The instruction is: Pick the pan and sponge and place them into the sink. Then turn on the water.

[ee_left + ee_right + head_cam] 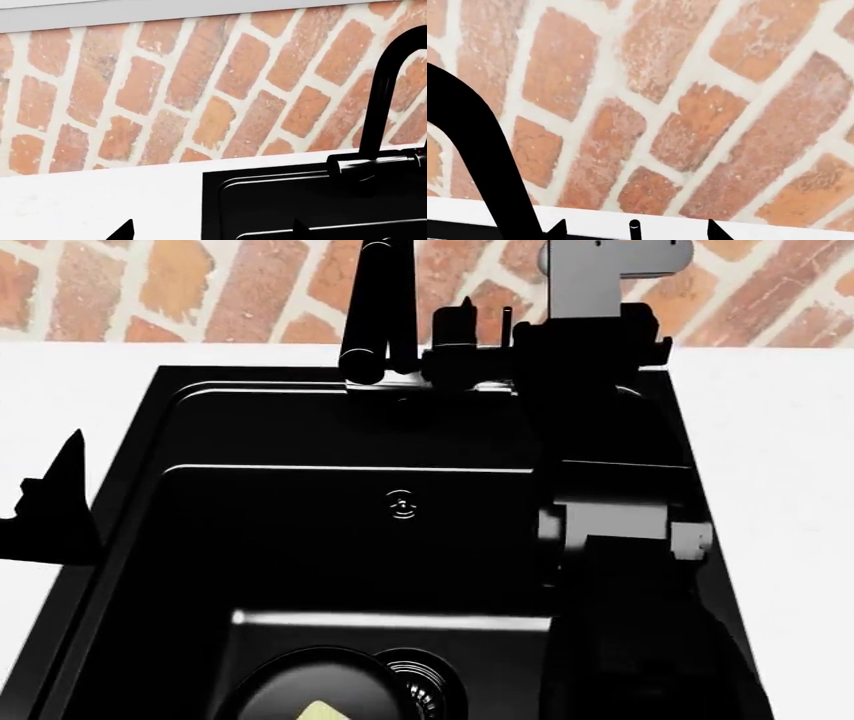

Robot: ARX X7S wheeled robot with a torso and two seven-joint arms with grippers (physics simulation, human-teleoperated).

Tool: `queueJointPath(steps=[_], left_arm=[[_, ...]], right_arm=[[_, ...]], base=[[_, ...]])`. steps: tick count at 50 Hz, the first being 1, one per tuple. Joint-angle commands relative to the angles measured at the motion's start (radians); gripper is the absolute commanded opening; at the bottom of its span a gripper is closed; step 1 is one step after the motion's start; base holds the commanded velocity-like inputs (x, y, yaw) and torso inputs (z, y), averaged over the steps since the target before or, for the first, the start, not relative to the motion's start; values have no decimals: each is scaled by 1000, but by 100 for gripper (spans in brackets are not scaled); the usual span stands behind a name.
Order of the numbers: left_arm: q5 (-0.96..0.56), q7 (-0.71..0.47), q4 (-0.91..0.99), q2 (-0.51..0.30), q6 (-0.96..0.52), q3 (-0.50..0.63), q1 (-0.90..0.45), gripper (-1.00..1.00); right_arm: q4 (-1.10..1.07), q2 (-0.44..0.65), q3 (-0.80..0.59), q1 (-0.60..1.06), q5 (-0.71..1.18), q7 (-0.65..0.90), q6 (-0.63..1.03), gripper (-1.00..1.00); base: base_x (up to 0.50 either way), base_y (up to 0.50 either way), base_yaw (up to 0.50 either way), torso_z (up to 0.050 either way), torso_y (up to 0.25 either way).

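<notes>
The black sink (200, 540) fills the head view. The black pan (287, 695) lies on the basin floor at the near edge, with the pale yellow sponge (316, 711) inside it. My right gripper (485, 332) is at the back rim beside the black faucet (370, 310). It is open, and its fingertips (557, 231) stand on either side of a thin black lever (634, 229) without touching it. My left gripper (51, 502) is open and empty over the white counter at the sink's left edge. In the left wrist view (212, 231) it faces the sink corner (280, 200).
A brick wall (174, 280) rises behind the white counter (787, 440). A round drain strainer (420, 685) sits next to the pan, and an overflow fitting (403, 505) is on the basin's back wall. My right arm (621, 570) spans the sink's right side.
</notes>
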Motion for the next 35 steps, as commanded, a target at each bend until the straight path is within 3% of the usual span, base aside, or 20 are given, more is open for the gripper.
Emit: queueJointPath(steps=[1, 14, 35], left_arm=[[6, -1, 5, -10, -2, 10, -1, 100], [-7, -12, 9, -6, -4, -1, -6, 100], [-22, -32, 27, -19, -9, -25, 13, 100]], right_arm=[[1, 1, -4, -4, 0, 6, 15, 100], [1, 0, -12, 8, -7, 14, 6, 100], [1, -1, -33, 39, -12, 41, 49, 100]], base=[[0, 0, 0, 5, -148], [0, 0, 0, 5, -104], [0, 0, 0, 0, 0]])
